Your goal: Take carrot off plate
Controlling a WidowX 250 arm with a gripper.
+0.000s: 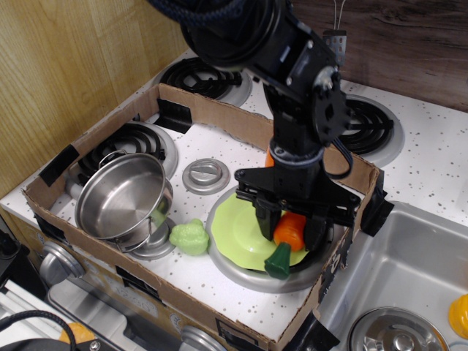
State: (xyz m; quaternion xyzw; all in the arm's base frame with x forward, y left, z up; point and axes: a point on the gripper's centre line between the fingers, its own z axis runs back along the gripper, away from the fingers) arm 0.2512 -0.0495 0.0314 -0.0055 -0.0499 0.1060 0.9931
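Over the plate [238, 235], my gripper [291, 225] straddles the carrot [287, 239].

My two black fingers sit close on either side of its orange body and seem to pinch it; the green stem end overhangs the plate's near rim.

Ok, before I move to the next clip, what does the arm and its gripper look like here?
The arm is glossy black throughout, built of chunky rounded segments with small silver screws at the joints. A black braided cable sleeve runs along its upper part. The gripper has a wide black crossbar with two flat black fingers. No markings are readable.
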